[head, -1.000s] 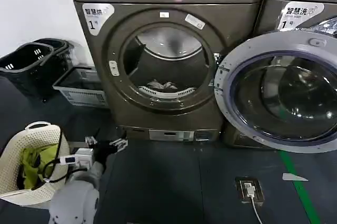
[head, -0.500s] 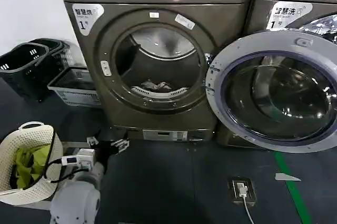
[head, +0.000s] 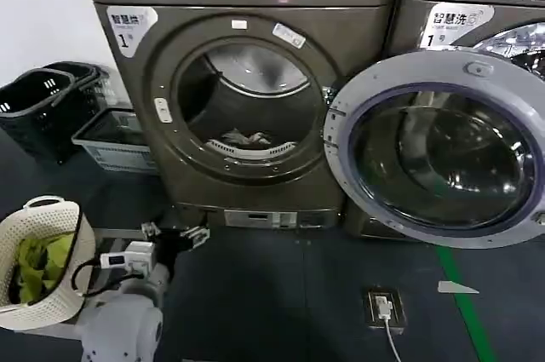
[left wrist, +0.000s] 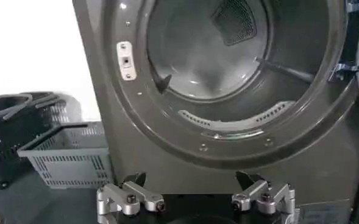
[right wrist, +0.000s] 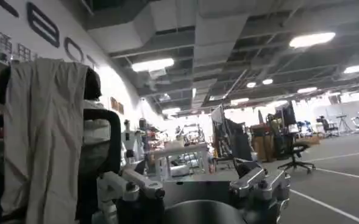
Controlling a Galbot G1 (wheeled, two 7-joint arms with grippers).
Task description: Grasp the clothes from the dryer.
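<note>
The dryer is the bronze-grey machine with a "1" label and a red light. Its round door is swung open to the right. The clothes, a small pale grey and white bundle, lie at the bottom front of the drum. My left gripper hovers low over the floor in front of the dryer's base, left of the mouth and well short of the clothes. In the left wrist view the left gripper is open and empty, facing the dryer porthole. My right gripper is open, empty, and faces away into the room.
A cream basket holding a yellow-green garment stands at my left. Black baskets and a grey crate sit left of the dryer. A second machine stands behind the door. A floor socket and green tape mark the right floor.
In the head view the dryer, door and baskets have slid to the left. My left gripper holds the same open pose before the machine.
</note>
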